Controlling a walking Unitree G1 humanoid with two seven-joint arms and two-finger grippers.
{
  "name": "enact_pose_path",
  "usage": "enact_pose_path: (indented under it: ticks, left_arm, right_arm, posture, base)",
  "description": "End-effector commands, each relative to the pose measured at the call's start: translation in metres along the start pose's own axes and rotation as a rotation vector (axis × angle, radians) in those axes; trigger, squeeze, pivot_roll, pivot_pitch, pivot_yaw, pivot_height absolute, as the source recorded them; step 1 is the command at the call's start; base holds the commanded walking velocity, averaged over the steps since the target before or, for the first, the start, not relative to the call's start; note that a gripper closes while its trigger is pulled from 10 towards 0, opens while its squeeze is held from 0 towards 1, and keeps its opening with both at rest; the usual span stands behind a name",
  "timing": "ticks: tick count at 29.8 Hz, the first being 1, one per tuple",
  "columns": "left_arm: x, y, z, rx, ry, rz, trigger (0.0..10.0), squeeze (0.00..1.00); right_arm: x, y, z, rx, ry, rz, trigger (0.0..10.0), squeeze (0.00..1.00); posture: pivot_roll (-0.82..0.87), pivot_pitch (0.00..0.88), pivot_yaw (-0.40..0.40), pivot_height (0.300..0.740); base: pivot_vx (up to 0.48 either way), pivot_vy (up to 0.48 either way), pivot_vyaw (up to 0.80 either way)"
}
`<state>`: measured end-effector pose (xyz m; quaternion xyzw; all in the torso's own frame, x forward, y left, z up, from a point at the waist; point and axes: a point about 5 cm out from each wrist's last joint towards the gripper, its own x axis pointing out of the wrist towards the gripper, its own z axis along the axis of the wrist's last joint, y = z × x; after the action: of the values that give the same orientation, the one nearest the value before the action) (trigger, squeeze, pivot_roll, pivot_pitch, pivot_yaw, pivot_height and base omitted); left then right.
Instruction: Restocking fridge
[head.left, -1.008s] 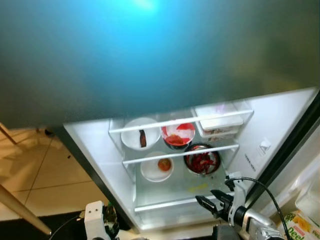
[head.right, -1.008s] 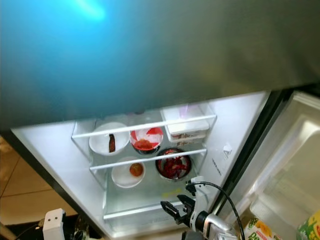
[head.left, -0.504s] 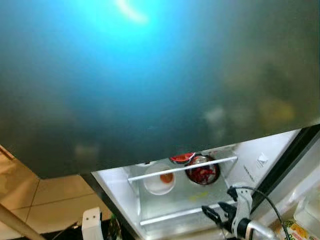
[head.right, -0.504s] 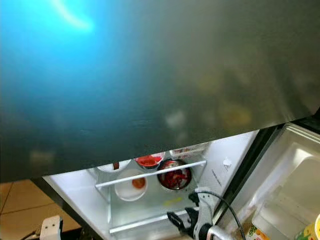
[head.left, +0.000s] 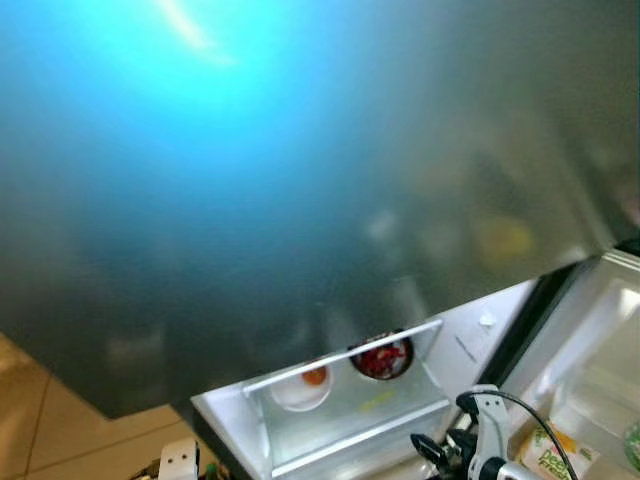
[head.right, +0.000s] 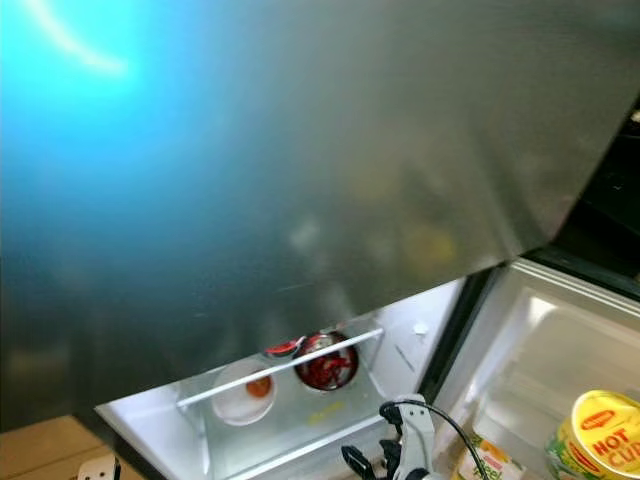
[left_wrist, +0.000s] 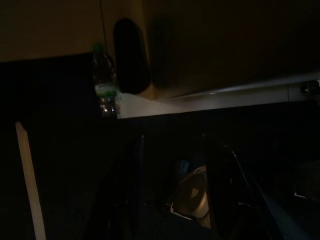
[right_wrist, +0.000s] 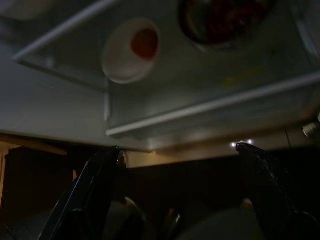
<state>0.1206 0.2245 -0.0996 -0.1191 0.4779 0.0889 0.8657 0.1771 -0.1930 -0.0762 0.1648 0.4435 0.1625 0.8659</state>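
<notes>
The open fridge compartment (head.left: 470, 335) is lit, low in the head views. On its glass shelf stand a white bowl (head.left: 302, 385) holding something orange and a dark bowl (head.left: 381, 358) of red food, behind a white rail (head.left: 345, 352). My right gripper (head.left: 432, 452) hangs open and empty just in front of the shelf's front edge; its wrist view shows both bowls (right_wrist: 131, 50) beyond its spread fingers (right_wrist: 95, 185). My left gripper (left_wrist: 175, 195) hangs idle in the dark, fingers apart, its white wrist (head.left: 178, 460) at the lower left.
A broad grey door face (head.left: 300, 180) with a blue glare looms over the compartment and hides the upper shelves. The open door's shelf at the right holds a yellow tub (head.right: 598, 435) and a carton (head.left: 548, 460). A water bottle (left_wrist: 104, 87) stands on the floor.
The whole picture has shifted: the grey door face now covers the upper shelf with its plates and box. My right gripper stays open before the lower shelf.
</notes>
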Motion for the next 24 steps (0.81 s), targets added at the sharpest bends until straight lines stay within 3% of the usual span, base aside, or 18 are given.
enact_pose_path:
  ticks: [1,17,24]
  left_arm:
    - [-0.001,0.002,-0.005,0.000,0.023,0.012,10.0,0.00]
    - [0.000,-0.003,-0.008,-0.009,0.052,0.020,10.0,0.00]
    - [0.000,-0.003,-0.010,0.014,0.075,0.024,10.0,0.00]
  right_arm:
    - [-0.001,-0.001,-0.006,0.001,0.029,-0.014,10.0,0.00]
    - [-0.005,-0.005,-0.025,0.010,0.124,-0.078,10.0,0.00]
    - [-0.004,-0.003,-0.029,-0.010,0.148,-0.091,10.0,0.00]
  posture:
    - [-0.02,0.000,0.037,0.740]
    - [-0.03,0.000,0.024,0.740]
    - [-0.03,0.000,0.027,0.740]
  base:
    - [0.000,0.000,0.00]
    - [0.000,0.000,0.00]
    - [-0.280,0.000,0.00]
